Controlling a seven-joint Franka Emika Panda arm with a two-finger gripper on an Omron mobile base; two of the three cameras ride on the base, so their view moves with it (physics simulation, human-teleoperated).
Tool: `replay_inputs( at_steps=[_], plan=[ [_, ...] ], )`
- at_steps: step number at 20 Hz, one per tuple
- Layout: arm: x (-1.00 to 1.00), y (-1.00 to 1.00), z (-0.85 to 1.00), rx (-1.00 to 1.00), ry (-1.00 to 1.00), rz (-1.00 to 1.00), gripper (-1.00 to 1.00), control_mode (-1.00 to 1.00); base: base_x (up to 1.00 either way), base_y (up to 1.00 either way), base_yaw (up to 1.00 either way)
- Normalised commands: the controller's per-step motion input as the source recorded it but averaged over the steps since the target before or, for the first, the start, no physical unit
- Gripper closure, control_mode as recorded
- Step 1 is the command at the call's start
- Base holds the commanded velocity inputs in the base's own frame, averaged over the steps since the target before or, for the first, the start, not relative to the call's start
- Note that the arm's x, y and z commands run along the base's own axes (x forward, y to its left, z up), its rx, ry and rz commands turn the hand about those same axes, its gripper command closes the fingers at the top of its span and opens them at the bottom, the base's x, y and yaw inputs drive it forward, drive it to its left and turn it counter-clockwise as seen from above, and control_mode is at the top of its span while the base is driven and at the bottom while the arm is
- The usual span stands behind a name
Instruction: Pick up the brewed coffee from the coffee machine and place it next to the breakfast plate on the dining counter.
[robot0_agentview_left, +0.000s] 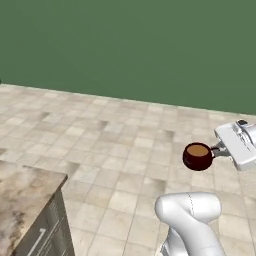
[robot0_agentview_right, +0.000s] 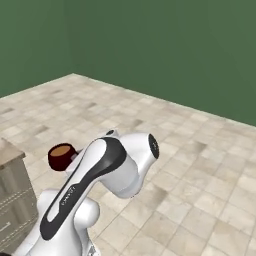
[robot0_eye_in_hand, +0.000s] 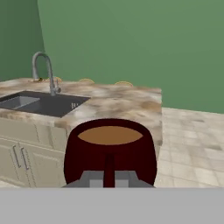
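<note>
The brewed coffee is a dark maroon mug of light brown liquid, held upright in the air above the tiled floor. My gripper is shut on its side handle from the right. In the hand view the mug sits close in front, its handle pinched in my gripper. The right base view shows the mug left of my arm's elbow. Beyond it lies the marbled dining counter. The coffee machine and the breakfast plate are out of view.
The counter holds a dark sink with a curved tap, and yellow stool tops peek over its far edge. A counter corner with a drawer front is at lower left. Green walls bound the tiled floor.
</note>
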Motion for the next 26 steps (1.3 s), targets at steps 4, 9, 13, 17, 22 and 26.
replay_inputs(
  at_steps=[4, 9, 13, 17, 22, 26],
  plan=[
    [0.0, 0.0, 0.0, 0.0, 0.0, 0.0, 1.0, 1.0, 1.0, -0.1, 0.35],
    [0.0, 0.0, 0.0, 0.0, 0.0, 0.0, 1.0, 1.0, 1.0, -0.2, 0.44],
    [0.0, 0.0, 0.0, 0.0, 0.0, 0.0, 1.0, 1.0, 1.0, -0.23, 0.51],
    [0.0, 0.0, 0.0, 0.0, 0.0, 0.0, 1.0, 1.0, 1.0, -0.22, 0.52],
    [0.0, 0.0, 0.0, 0.0, 0.0, 0.0, 1.0, 1.0, 1.0, -0.2, 0.5],
    [0.0, 0.0, 0.0, 0.0, 0.0, 0.0, 1.0, 1.0, 1.0, -0.23, 0.5]
  ],
)
